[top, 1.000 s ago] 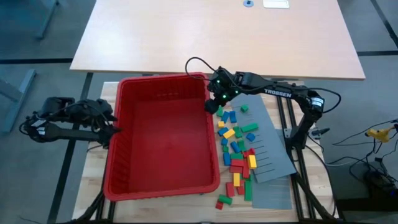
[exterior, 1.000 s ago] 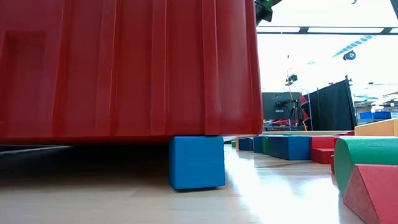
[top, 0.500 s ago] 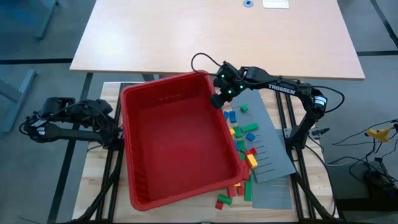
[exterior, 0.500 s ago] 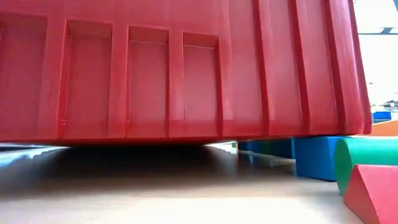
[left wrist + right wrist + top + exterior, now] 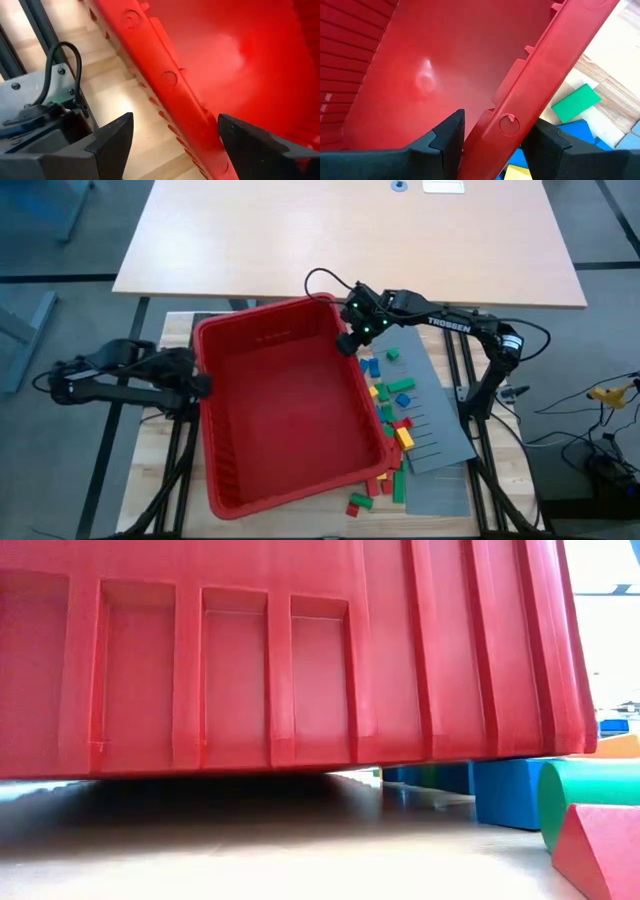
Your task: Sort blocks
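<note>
The big red bin (image 5: 290, 410) lies askew on the table, its near end swung over the blocks (image 5: 385, 395). These are small red, green, blue and yellow bricks strewn right of the bin. In the low view the bin (image 5: 250, 650) hangs over a blue block (image 5: 505, 790). My right gripper (image 5: 350, 340) is shut on the bin's far right corner. My left gripper (image 5: 203, 385) is open at the bin's left rim (image 5: 170, 80), one finger on each side of it (image 5: 175, 140). Whether it touches the rim I cannot tell. My right gripper (image 5: 495, 137) pinches the bin's rim (image 5: 507, 122) near the far right corner, one finger inside the bin and one outside. The fingers come from above and from the right, slanting down. The bin's right side rests on blocks, its floor clear of the table.
A flat grey slotted panel (image 5: 440, 430) lies under and right of the blocks. A second table (image 5: 350, 235) stands beyond the far edge. A green round piece (image 5: 590, 800) and a red wedge (image 5: 600, 850) lie close to the low camera.
The bin has turned about: its near end swung toward the table's right edge over several blocks, while its far right corner stayed in my right gripper. In the low view the bin slid right along with the blue block. My left gripper has then moved right to the bin's left rim.
</note>
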{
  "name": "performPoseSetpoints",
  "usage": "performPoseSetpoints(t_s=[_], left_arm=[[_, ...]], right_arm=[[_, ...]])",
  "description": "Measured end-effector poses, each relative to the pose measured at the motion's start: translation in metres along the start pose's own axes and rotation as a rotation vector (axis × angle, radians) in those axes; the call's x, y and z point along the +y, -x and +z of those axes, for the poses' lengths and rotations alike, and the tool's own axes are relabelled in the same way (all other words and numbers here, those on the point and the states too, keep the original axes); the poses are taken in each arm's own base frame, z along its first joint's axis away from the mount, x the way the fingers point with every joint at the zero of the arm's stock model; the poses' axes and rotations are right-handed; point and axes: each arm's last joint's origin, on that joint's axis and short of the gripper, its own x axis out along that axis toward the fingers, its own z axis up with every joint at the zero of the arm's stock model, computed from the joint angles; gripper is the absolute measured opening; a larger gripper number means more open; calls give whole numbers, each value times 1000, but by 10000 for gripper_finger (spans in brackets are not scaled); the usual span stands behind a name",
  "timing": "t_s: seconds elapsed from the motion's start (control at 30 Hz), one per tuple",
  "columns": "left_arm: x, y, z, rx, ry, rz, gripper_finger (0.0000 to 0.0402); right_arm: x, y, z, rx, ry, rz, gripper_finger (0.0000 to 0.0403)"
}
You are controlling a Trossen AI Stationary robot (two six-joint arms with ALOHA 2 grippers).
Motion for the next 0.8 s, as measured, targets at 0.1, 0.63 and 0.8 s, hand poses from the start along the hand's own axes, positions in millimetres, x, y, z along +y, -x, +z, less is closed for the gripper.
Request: performPoseSetpoints(t_s=[0.1,0.63,0.8], left_arm=[[-9,-8,3,13,0,28,275],[-29,-26,12,-16,39,162,130],[-27,-26,11,-32,33,162,130]], right_arm=[[1,-1,0,0,4,1,161],[5,3,1,6,-28,122,118],[8,8,1,1,-10,157,124]])
